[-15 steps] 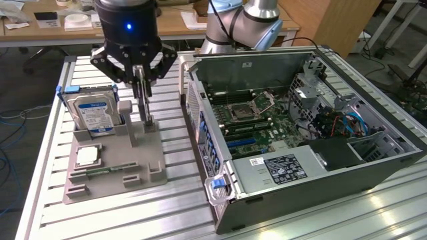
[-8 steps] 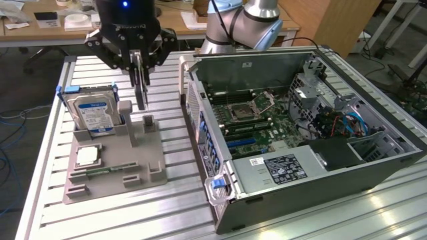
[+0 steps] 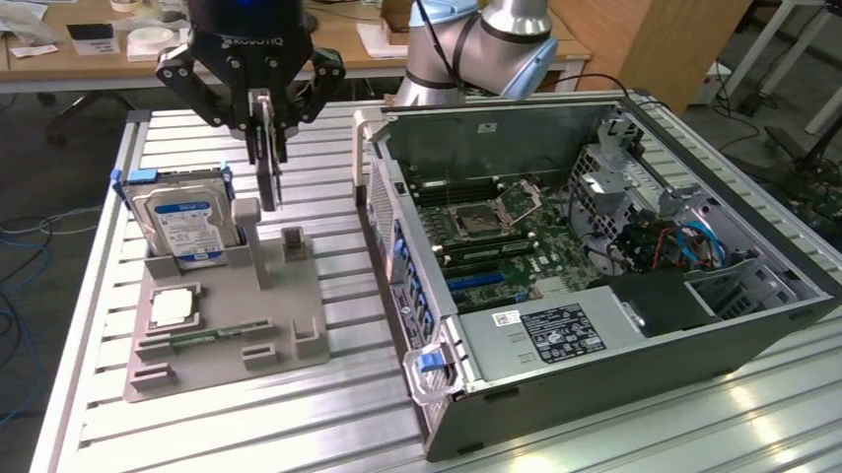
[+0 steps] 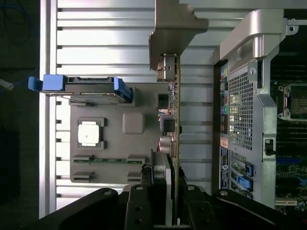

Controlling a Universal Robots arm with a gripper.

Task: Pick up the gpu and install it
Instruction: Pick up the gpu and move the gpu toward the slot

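Exterior view: your gripper [image 3: 268, 126] pinches the gpu [image 3: 271, 182] upright above the gray holder [image 3: 283, 305], likely so its connector edge faces downward for a slot.

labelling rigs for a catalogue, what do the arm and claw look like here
The claw is black, with jointed linkage fingers dotted with bolts and pale ROBOTIQ lettering on its body. The arm is made of rounded, silvery-grey metal segments, with a thin dark cable running alongside it.
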